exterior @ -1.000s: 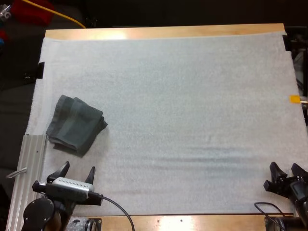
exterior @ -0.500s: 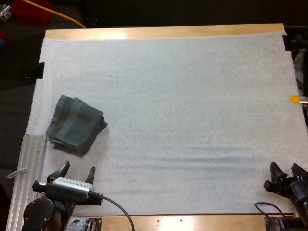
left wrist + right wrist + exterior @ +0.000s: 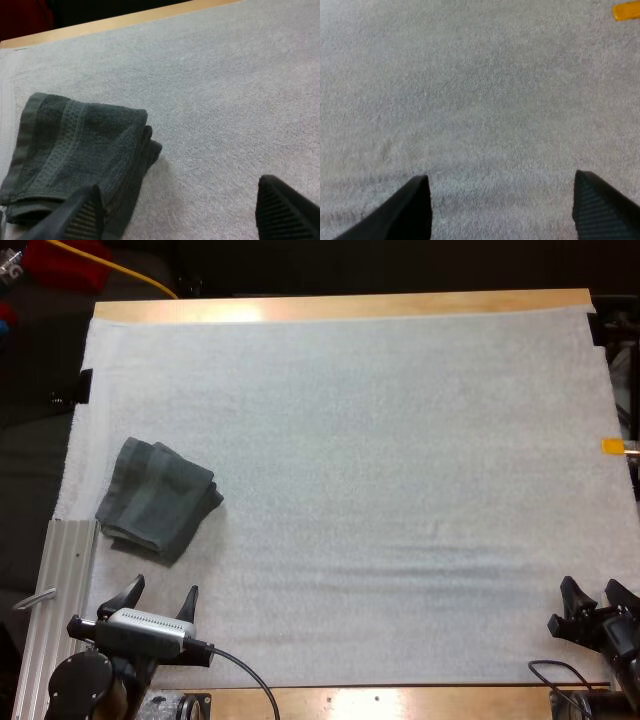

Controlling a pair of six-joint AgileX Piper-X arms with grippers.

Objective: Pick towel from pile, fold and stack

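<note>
The left claw (image 3: 162,590) is seen at the near left corner of the white mat (image 3: 400,440), its two black fingers spread wide and nothing held between them. In the left wrist view the same claw (image 3: 185,212) is shown hanging over bare mat, with one fingertip (image 3: 86,210) set in front of the near edge of the towel (image 3: 75,147); whether it touches the cloth cannot be told. The dark grey-green towel (image 3: 160,498) is found just beyond this claw, on the left part of the mat, folded into a flat bundle and turned at a slant to the mat's edges. Several layers are seen at its near and right edges, and a woven band is seen running across its top face. A pale metal rail (image 3: 62,580) is laid along the left edge of the mat, just beside the towel's near corner.

The right claw (image 3: 590,592) is seen at the near right corner of the mat, well apart from the towel. Its fingers (image 3: 415,205) are likewise parted widely over bare mat and nothing is gripped. The mat is spread over the wooden desk (image 3: 340,306), whose far edge is left uncovered
</note>
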